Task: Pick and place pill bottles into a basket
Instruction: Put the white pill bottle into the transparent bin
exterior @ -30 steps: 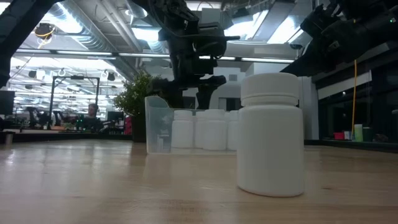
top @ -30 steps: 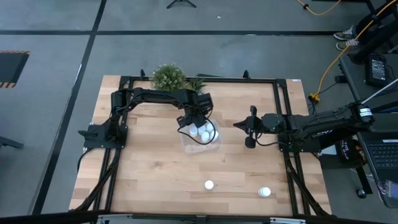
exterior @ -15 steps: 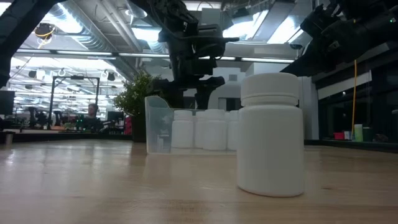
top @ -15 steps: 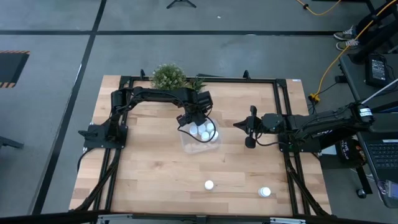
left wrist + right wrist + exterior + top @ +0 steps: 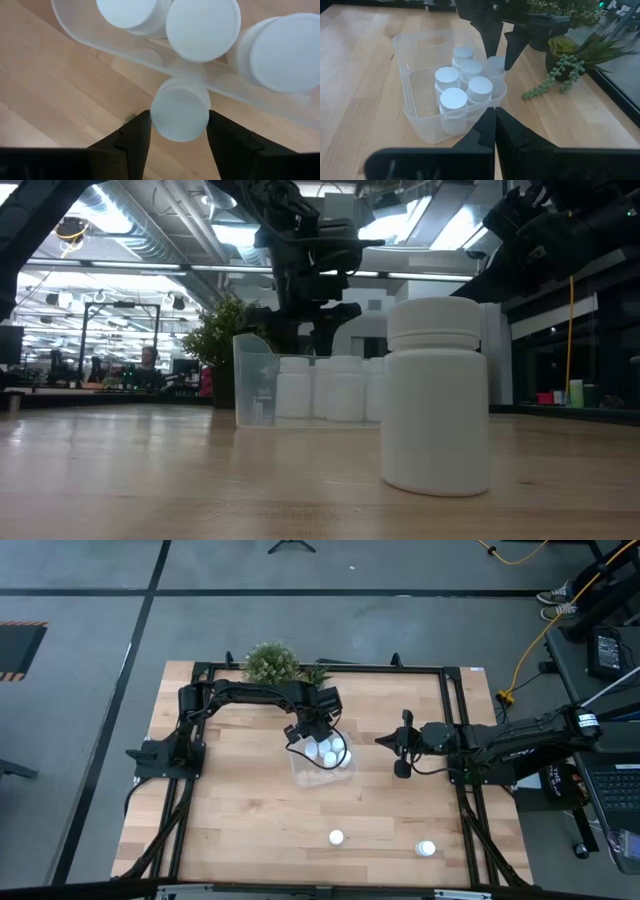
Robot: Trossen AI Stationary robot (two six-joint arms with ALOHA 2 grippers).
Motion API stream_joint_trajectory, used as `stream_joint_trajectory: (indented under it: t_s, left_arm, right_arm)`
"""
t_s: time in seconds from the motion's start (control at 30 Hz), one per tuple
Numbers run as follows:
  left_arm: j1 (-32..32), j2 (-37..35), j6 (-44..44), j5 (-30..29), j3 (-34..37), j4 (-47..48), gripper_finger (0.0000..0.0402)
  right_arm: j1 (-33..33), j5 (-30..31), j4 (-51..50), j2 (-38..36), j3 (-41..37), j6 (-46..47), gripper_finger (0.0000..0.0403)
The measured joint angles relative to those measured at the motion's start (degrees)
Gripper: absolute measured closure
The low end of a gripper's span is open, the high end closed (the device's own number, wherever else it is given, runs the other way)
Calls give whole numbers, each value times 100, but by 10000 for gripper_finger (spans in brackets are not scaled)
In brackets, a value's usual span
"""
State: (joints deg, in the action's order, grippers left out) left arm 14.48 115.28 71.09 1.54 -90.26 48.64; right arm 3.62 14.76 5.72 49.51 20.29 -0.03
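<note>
The clear basket (image 5: 345, 776) stands mid-table and holds several white pill bottles (image 5: 447, 78). My left gripper (image 5: 315, 732) hangs over the basket's far wall, shut on one more pill bottle (image 5: 180, 111). This also shows in the right wrist view (image 5: 496, 63). That bottle's lower part shows through the clear wall (image 5: 185, 74); I cannot tell whether it rests on anything. Two bottles stand on their bases near the table's near edge (image 5: 337, 837) (image 5: 426, 849); one looms large in the low view (image 5: 437, 395). My right gripper (image 5: 382, 740) is shut and empty, to the right of the basket. My left gripper pinches the pill bottle by the two opposite sides of its cap (image 5: 156, 116) between its two fingers (image 5: 136, 140). The fingers come from above, pointing down with a slight slant. The bottle stays upright at the basket's far wall, its cap about level with the caps inside.
A green potted plant (image 5: 272, 662) stands at the table's far edge behind the basket, and trailing succulents (image 5: 567, 60) show beside it. A black frame (image 5: 455, 720) borders the table. Bare wood lies left of the basket and along the near half.
My left gripper has closed further on its bottle, and otherwise kept still.
</note>
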Motion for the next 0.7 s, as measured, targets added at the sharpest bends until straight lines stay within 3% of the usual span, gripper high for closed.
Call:
stream_joint_trajectory:
  t_s: [0.27, 0.7]
  left_arm:
    - [0, 0, -169, 0, 0, 0, 256]
    - [-2, -30, -436, -48, -2, 144, 256]
  right_arm:
    - [0, 0, 0, 1, 0, 0, 398]
    - [0, 0, -1, 1, 0, 0, 398]
